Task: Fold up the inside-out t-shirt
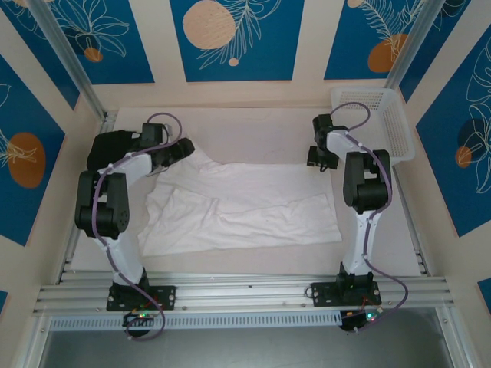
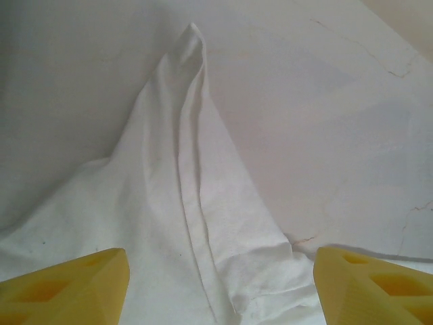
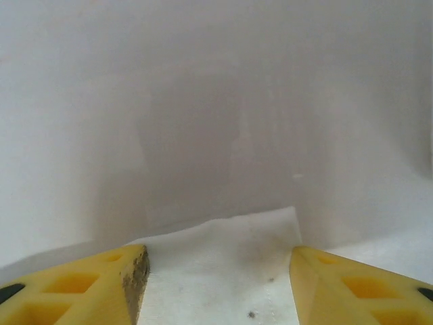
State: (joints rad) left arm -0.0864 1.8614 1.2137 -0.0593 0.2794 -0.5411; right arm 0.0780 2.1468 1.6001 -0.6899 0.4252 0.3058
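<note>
The white t-shirt (image 1: 238, 205) lies spread and wrinkled across the middle of the table, partly folded over itself. My left gripper (image 1: 182, 148) hovers at its upper left corner; in the left wrist view its yellow fingers (image 2: 67, 284) stand wide apart over a pointed sleeve fold (image 2: 189, 176), gripping nothing. My right gripper (image 1: 321, 156) is at the shirt's upper right corner. Its yellow fingers (image 3: 352, 284) are spread, with the corner of the shirt (image 3: 223, 264) lying between them, not pinched.
A white plastic basket (image 1: 377, 119) stands at the back right. A black garment (image 1: 107, 149) lies at the back left behind my left arm. Metal rails (image 1: 245, 291) run along the near edge.
</note>
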